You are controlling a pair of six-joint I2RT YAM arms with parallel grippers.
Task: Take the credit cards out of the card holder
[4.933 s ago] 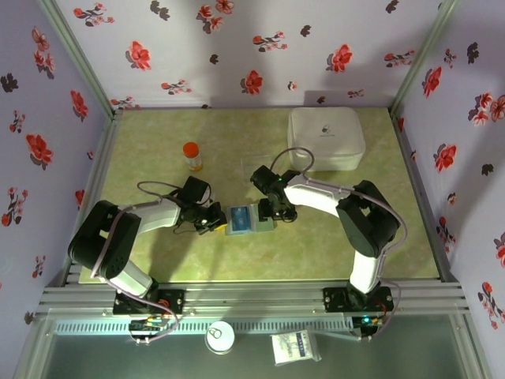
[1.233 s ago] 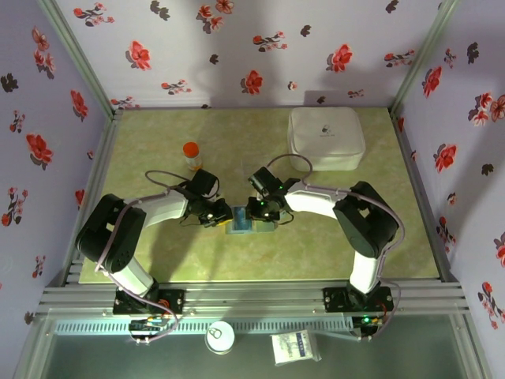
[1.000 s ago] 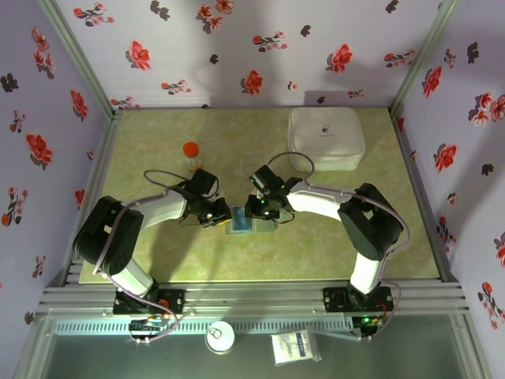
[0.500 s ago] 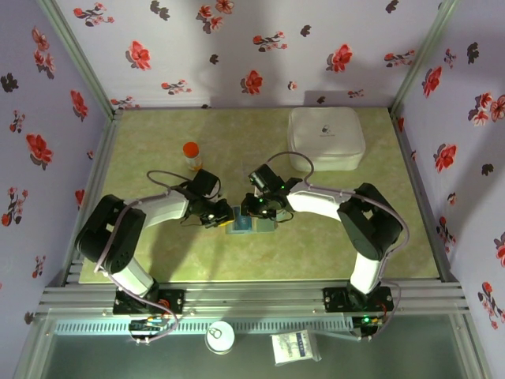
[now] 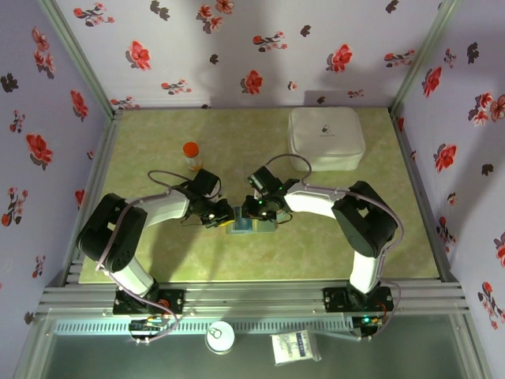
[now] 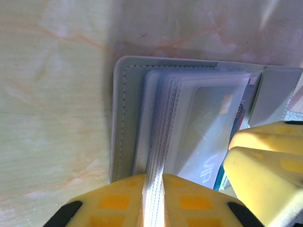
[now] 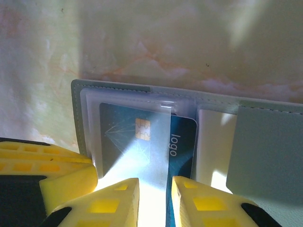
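The grey-blue card holder (image 5: pixel 249 222) lies open on the table between both arms. In the left wrist view its grey cover (image 6: pixel 121 118) carries a stack of clear sleeves (image 6: pixel 158 137), and my left gripper (image 6: pixel 154 201) is shut on the near edge of that stack. A blue-teal credit card (image 7: pixel 182 142) with a gold chip sticks partly out of a clear sleeve (image 7: pixel 137 142). My right gripper (image 7: pixel 155 203) stands over it, fingers a narrow gap apart, with the sleeve's open edge in the gap. The right fingers (image 6: pixel 265 165) sit beside the sleeves. In the top view the grippers (image 5: pixel 222 215) (image 5: pixel 257 210) flank the holder.
A large white rounded case (image 5: pixel 326 138) stands at the back right. An orange-capped bottle (image 5: pixel 192 155) stands behind the left arm. Flowered walls enclose the green marbled table (image 5: pixel 158 260) on three sides.
Since about five seconds ago my right gripper has closed in on the card holder. Over the last second both grippers have hardly moved.
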